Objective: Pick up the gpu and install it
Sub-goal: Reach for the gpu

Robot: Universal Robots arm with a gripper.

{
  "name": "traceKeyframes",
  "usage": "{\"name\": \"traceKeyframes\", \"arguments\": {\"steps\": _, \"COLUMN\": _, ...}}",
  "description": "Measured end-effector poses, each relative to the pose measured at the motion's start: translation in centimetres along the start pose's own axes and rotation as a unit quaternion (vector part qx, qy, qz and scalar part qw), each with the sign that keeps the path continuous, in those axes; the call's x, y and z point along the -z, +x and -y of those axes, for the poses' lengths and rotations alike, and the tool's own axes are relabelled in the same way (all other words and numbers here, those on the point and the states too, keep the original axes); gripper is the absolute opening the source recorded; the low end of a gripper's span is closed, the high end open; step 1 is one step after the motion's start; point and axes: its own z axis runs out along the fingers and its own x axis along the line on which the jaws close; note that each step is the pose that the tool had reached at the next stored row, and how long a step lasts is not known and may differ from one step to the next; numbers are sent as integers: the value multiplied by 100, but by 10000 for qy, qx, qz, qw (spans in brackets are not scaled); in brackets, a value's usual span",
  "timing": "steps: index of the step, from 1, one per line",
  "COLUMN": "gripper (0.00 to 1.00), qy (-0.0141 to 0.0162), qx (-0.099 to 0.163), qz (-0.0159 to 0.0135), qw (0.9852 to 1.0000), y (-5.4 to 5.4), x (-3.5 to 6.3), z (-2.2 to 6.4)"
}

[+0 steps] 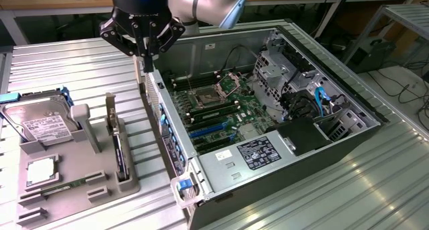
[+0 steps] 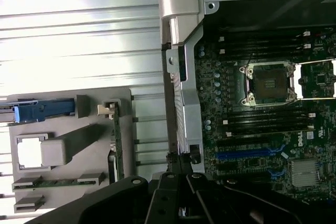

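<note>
Gripper (image 1: 146,64): fingers pressed together, nothing between, above rear edge of case (image 1: 302,176).
Gpu (image 1: 119,144): upright in grey holder (image 1: 75,162), beside case.

Ribbed shiny metal table (image 1: 67,69); matt grey plastic tray (image 1: 80,164).

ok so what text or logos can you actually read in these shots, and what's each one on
"DELL": white print, turned sideways in the wrist view, on the motherboard.
Power supply label: dark sticker with white print, too small to read.
Hard drive label: white sticker with print, too blurred to read.
Nothing else is readable.
</note>
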Motion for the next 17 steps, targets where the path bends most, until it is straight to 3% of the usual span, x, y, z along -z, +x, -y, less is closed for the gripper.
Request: {"name": "traceKeyframes", "arguments": {"steps": 17, "gripper": 11, "qy": 1, "qx": 0, "qz": -4, "qw": 10000, "y": 151, "x": 4, "z": 15}}
